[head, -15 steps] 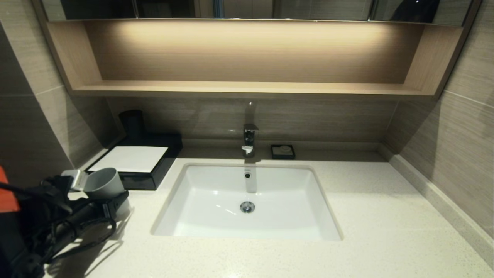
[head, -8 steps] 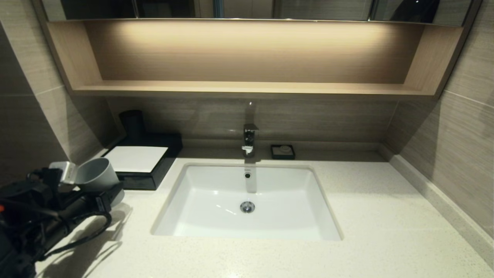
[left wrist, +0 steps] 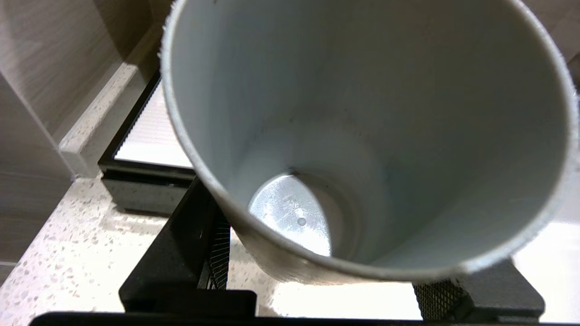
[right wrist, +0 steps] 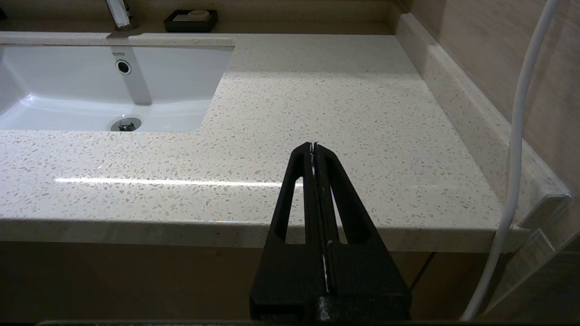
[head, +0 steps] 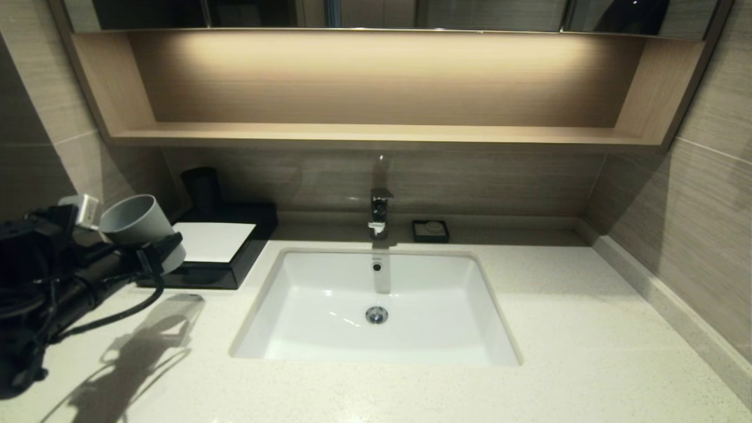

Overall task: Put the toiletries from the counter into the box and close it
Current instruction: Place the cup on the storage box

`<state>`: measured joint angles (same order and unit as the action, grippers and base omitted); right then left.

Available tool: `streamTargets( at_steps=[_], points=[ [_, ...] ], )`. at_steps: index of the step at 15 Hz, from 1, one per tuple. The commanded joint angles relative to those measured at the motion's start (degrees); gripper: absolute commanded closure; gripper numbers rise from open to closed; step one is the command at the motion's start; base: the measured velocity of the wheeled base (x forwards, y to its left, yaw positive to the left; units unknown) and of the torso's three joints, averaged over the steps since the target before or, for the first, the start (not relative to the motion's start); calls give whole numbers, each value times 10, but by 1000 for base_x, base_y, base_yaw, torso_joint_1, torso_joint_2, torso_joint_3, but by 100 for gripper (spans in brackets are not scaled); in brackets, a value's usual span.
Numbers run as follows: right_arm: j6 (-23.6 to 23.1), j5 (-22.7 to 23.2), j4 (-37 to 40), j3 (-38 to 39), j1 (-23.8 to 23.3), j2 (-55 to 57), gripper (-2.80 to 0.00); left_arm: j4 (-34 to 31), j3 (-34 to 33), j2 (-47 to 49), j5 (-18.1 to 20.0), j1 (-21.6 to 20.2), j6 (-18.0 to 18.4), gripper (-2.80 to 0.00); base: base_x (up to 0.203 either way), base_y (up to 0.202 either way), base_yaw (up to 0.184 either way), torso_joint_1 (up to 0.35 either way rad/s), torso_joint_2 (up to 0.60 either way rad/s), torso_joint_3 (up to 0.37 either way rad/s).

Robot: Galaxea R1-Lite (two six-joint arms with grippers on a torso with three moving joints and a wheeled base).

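The left gripper (head: 132,238) holds a grey plastic cup (head: 138,226), tilted, above the counter in front of the low black box with a white top panel (head: 214,242) at far left; set it down upright, gently; right gripper (right wrist: 313,149) pressed shut, parked near right; no packets visible.

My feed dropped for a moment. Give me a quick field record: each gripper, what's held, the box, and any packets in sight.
left gripper: jaws closed on the grey cup, held above the counter beside the box
cup: tilted, empty inside
right gripper: jaws shut, parked at the counter's front edge
box: drawer shut, white panel on top
packets: none visible
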<state>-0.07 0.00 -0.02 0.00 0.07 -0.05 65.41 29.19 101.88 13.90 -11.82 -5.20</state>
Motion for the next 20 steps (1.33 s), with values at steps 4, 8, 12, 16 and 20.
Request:
streamTargets(
  at_steps=[4, 8, 12, 16, 20],
  points=[
    [0, 0, 0, 1, 0, 0, 0, -125, 161, 16, -12, 3, -11, 0, 0, 0, 0, 0, 0, 0],
    [0, 0, 0, 1, 0, 0, 0, -228, 293, 90, -16, 17, -12, 0, 0, 0, 0, 0, 0, 0],
    [0, 0, 0, 1, 0, 0, 0, -279, 366, 150, -25, 35, -12, 0, 0, 0, 0, 0, 0, 0],
    [0, 0, 0, 1, 0, 0, 0, -315, 411, 171, -31, 43, -12, 0, 0, 0, 0, 0, 0, 0],
    [0, 0, 0, 1, 0, 0, 0, -316, 422, 184, -52, 46, -9, 0, 0, 0, 0, 0, 0, 0]
  ],
)
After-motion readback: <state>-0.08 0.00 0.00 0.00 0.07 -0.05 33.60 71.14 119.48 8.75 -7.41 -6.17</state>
